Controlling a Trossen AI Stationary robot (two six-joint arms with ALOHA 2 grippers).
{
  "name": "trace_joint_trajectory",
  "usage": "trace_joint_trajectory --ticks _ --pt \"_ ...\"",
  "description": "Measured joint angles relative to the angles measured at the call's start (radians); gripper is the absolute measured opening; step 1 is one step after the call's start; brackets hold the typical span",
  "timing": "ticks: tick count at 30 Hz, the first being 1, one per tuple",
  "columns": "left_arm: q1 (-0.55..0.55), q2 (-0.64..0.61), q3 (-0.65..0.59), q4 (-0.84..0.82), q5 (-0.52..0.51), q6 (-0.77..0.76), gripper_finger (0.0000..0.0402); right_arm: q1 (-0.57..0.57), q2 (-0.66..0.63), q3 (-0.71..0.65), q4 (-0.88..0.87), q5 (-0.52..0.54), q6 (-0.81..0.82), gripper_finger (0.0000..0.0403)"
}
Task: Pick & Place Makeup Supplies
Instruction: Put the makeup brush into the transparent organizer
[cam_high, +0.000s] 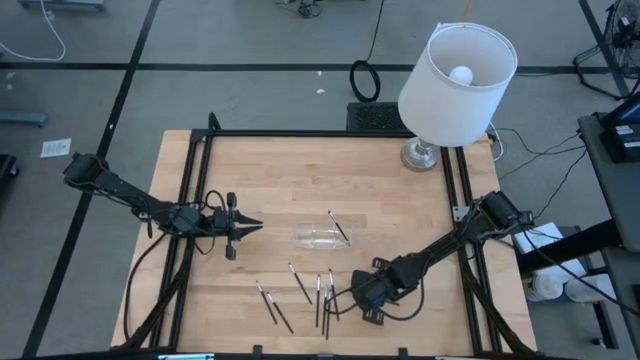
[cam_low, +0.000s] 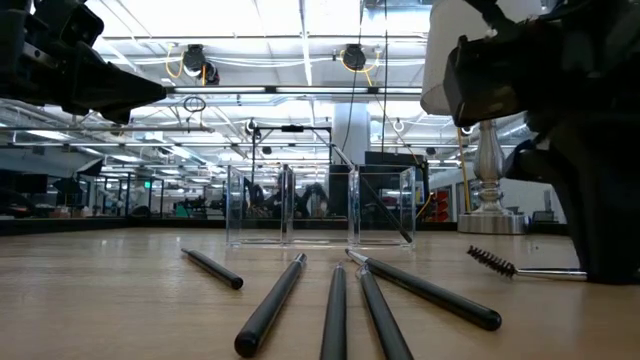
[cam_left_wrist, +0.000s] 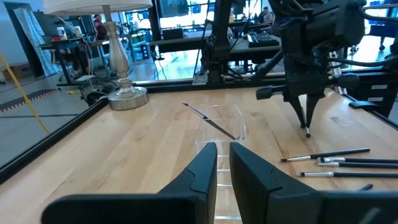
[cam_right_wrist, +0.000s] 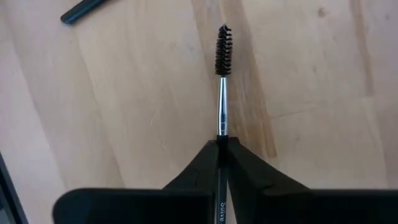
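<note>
Well, from where I stand, biggest thing first:
Table: pale wooden table top (cam_high: 250, 170) with a black frame, a white-shaded lamp on a silvery base (cam_high: 455, 75) at its far edge.
Tray: small clear plastic tray (cam_high: 322, 237) near the middle, one thin dark stick (cam_high: 339, 227) leaning across it.
Left gripper: dark two-finger left gripper (cam_high: 238, 228) hovers beside the tray, fingers nearly together with a narrow gap, nothing between them.
Right gripper: dark right gripper (cam_right_wrist: 222, 155) is low over the near side of the table, fingers pinched onto a slim dark spoolie brush with a silvery collar and bristled tip (cam_right_wrist: 221, 93), gripped on the handle just behind the collar.
Loose sticks: several thin dark pencil-like makeup sticks (cam_high: 300, 285) lie scattered on the wood just beside the right gripper.
Handling: I'd judge the brush very light, stiff and smooth, likely to swivel or slip in a pinch; the bristles are soft, so mid-handle is the place to hold.
</note>
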Motion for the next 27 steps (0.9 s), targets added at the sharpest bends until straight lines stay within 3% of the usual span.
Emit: trace_joint_trajectory --ticks 18,27 --pt "0.0 0.0 0.0 -0.002 0.0 0.0 0.0051 -0.003 -0.149 -0.007 0.084 0.273 0.01 0.0003" --pt "0.0 0.0 0.0 -0.002 0.0 0.0 0.0051 -0.003 -0.16 -0.004 0.087 0.272 -0.018 0.0002"
